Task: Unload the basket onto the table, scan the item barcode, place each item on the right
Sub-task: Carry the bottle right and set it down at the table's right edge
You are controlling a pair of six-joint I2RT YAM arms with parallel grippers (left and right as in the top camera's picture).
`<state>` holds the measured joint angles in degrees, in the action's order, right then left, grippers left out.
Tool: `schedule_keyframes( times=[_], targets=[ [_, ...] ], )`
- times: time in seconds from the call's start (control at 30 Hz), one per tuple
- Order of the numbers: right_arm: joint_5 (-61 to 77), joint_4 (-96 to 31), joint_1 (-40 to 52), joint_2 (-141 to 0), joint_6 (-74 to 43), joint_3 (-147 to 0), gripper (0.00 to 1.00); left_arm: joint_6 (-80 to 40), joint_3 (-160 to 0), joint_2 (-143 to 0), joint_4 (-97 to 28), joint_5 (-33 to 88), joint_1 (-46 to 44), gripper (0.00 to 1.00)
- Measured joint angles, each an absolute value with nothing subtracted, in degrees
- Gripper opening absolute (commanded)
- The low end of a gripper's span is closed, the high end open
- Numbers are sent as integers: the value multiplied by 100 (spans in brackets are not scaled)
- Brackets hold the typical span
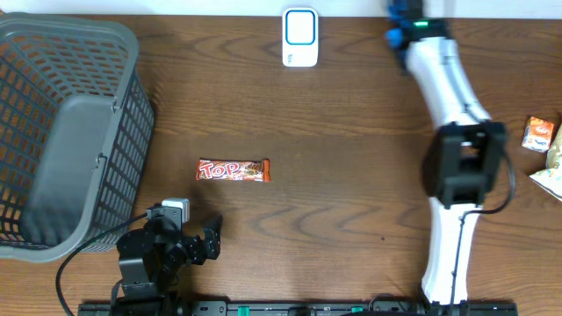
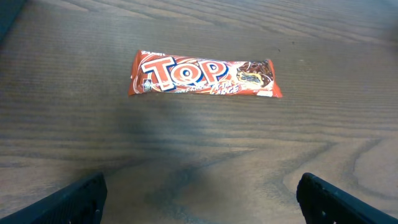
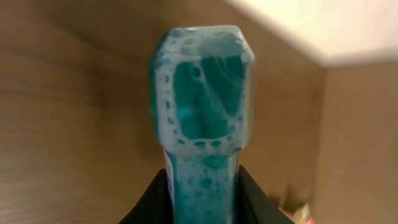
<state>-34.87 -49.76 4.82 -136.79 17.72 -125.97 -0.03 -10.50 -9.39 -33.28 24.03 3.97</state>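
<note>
Closest to the right wrist lens is a clear bottle of teal liquid (image 3: 202,93), blurred and filling the middle of that frame. I take it for a bottle of liquid, though the focus is too soft to be sure. My right gripper (image 3: 202,190) is clamped on its narrow stem, one dark finger (image 3: 152,200) on each side at the bottom of the frame. From overhead, that arm reaches to the upper right of the frame, with the teal piece at the top edge.

My left gripper (image 2: 202,202) is spread wide and grasps nothing. Its two fingertips (image 2: 71,200) show only at the bottom corners of the left wrist view, with bare wooden table (image 2: 205,149) between them.

I see the chocolate bar (image 2: 205,78) in the upper middle of that view. It lies flat on the table with the red "TOP" face up, lengthwise across the frame and apart from both grippers. From overhead it sits left of centre, above the left arm.

A grey mesh basket (image 1: 132,114) fills the left side of the overhead frame. A white device (image 1: 299,37) with a blue outline stands at top centre. Snack packets (image 1: 540,133) lie at the right edge.
</note>
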Motion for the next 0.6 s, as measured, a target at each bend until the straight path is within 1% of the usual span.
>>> schedule_keyframes(
  times=[0.2,0.33,0.4,0.5,0.53,0.57,0.6],
  targets=[
    [-3105,-5015,-838,-13679,1214,-12154,1,-3,-1050,-939,-3328,2403,397,98],
    [-2985,-4829,-1417,-13679,1096,-11817,3,-3,-1050,-939,-3328,2403,399,98],
    [-2923,-4665,-1629,-13679,1085,-11605,6,-3,-1050,-939,-3328,2403,397,98],
    [-2884,-4563,-1907,-13679,1076,-11303,22,-3,-1050,-939,-3328,2403,399,98],
    [-2941,-4547,-1968,-13677,1074,-11249,31,-3,-1050,-939,-3328,2403,397,98],
    [-2958,-4545,-2064,-13670,1063,-11231,57,-3,-1050,-939,-3328,2403,397,98],
    [-2943,-4541,-2143,-13664,1033,-11229,74,-3,-1050,-939,-3328,2403,399,98]
  ],
)
